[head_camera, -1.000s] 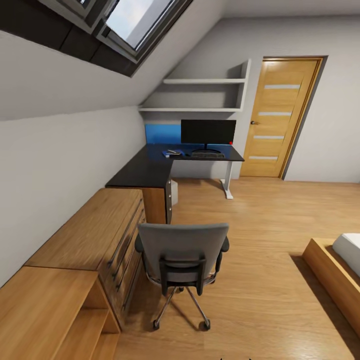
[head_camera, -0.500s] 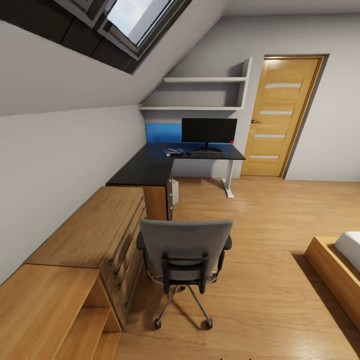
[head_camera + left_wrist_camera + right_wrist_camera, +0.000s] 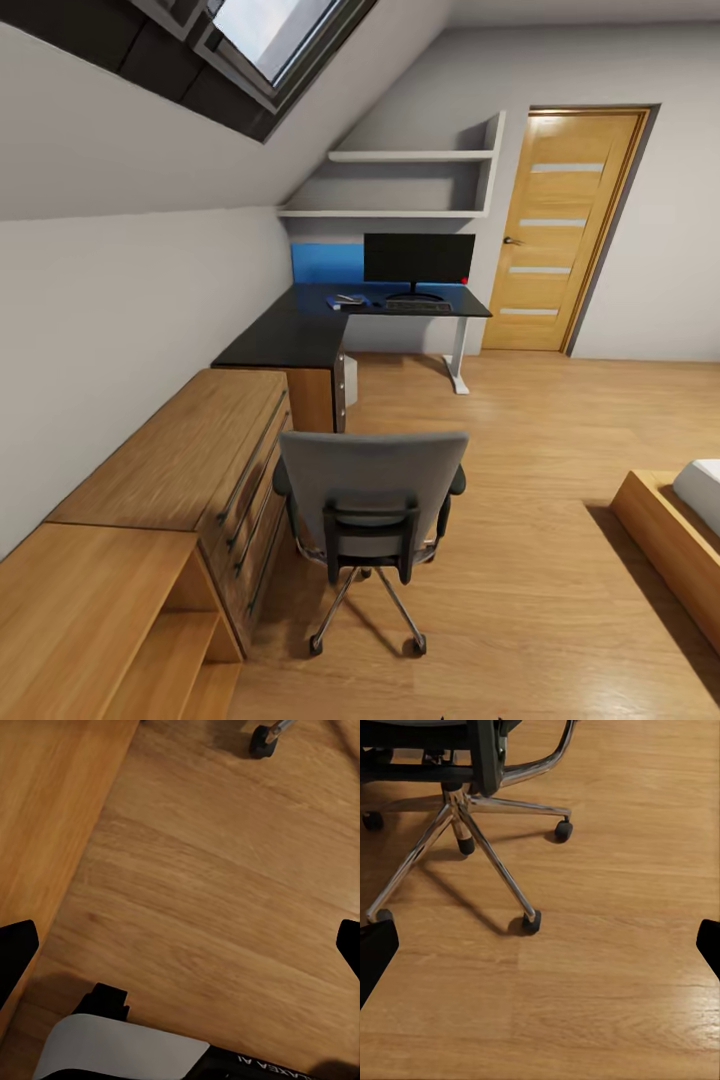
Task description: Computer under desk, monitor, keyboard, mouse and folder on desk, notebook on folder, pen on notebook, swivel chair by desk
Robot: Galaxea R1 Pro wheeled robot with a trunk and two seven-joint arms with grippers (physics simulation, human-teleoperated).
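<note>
Broadly, I had the desk [image 3: 300,340] in the upper middle of the head frame, its black top running back to the blue panel, with the monitor [image 3: 418,258] standing on it and the keyboard [image 3: 417,307] just in front of the stand. A blue folder [image 3: 345,303] lay to the left of the keyboard with something small on it that I could not make out. A sliver of the computer [image 3: 350,380] showed under the desk's near end.

Lower centre sat the swivel chair [image 3: 372,500], back toward me, well apart from the desk and just beside the wooden chest [image 3: 190,470]. I judged it would roll easily on its casters and swing about; I would push at the stiff backrest or grip an armrest.

Both wrist views looked down on the bare floor [image 3: 225,907]. The left gripper [image 3: 180,945] and the right gripper [image 3: 540,945] had fingertips at opposite frame edges, spread wide, holding nothing.
</note>
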